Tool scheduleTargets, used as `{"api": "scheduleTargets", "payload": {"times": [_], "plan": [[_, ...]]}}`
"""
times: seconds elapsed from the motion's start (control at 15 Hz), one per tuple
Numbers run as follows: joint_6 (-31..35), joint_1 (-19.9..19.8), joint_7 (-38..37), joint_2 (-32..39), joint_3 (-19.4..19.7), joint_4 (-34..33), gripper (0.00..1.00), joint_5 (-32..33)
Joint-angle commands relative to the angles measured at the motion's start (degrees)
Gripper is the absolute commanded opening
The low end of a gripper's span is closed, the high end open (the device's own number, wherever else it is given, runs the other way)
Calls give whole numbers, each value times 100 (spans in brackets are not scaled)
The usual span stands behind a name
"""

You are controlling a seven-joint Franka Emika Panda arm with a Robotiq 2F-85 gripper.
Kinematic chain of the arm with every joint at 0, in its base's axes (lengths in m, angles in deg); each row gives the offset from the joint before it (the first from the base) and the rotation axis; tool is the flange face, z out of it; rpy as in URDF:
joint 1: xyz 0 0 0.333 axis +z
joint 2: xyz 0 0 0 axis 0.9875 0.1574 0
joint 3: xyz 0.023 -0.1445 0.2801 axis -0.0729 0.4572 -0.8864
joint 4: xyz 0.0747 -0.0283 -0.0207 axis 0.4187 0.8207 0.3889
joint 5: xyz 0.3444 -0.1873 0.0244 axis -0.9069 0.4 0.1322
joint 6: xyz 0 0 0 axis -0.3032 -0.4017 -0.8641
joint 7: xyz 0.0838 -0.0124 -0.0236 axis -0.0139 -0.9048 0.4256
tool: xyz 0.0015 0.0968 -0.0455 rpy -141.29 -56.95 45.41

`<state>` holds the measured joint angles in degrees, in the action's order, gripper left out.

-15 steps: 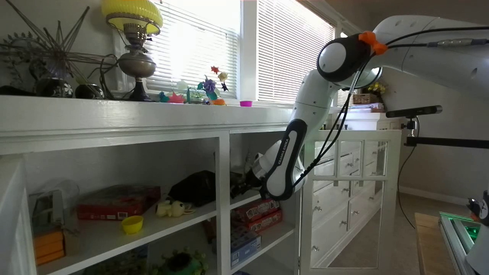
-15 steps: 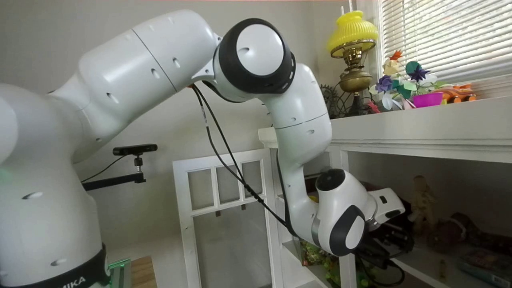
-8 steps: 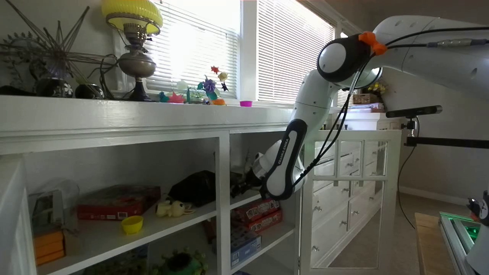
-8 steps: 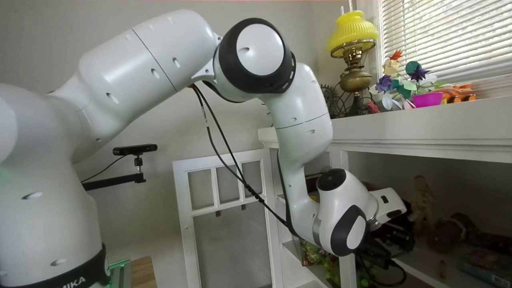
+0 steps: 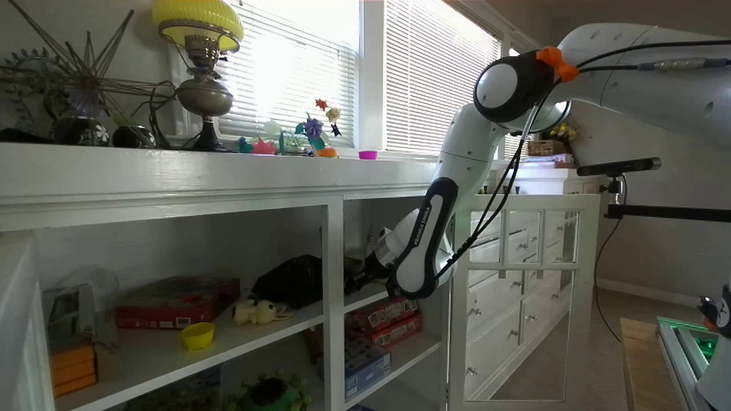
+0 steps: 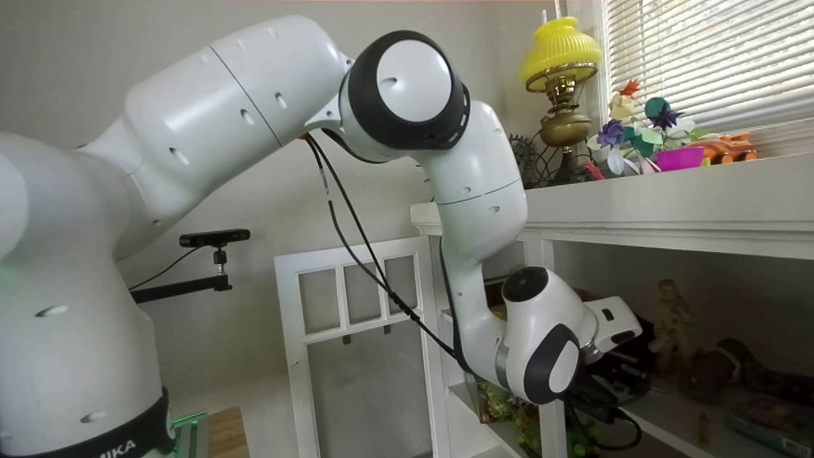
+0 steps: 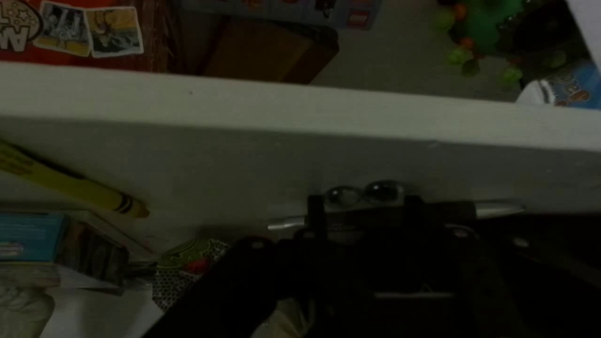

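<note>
On the white wooden shelf [image 7: 211,173], near its front edge, two clear, rounded, glass-like beads [image 7: 384,191] sit between partly spread jaws (grip not discernible) beside a dark, silver-ended pen [image 7: 450,211]; presumably light, rigid, slippery and chippable, they are best held across their outer flanks.

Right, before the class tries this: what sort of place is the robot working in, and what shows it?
Most likely a room in a home: a yellow-shaded lamp near the window blinds, white knobbed drawers, and a small yellow toy animal on a shelf. Which room, I can't tell.
</note>
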<state>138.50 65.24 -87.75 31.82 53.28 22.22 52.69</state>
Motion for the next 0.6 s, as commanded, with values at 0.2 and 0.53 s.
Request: {"api": "scheduleTargets", "payload": {"times": [0.2,0.53], "plan": [[89,-55,27,24,-9,-3,44,31],[83,-41,18,-14,12,61,23,-6]]}}
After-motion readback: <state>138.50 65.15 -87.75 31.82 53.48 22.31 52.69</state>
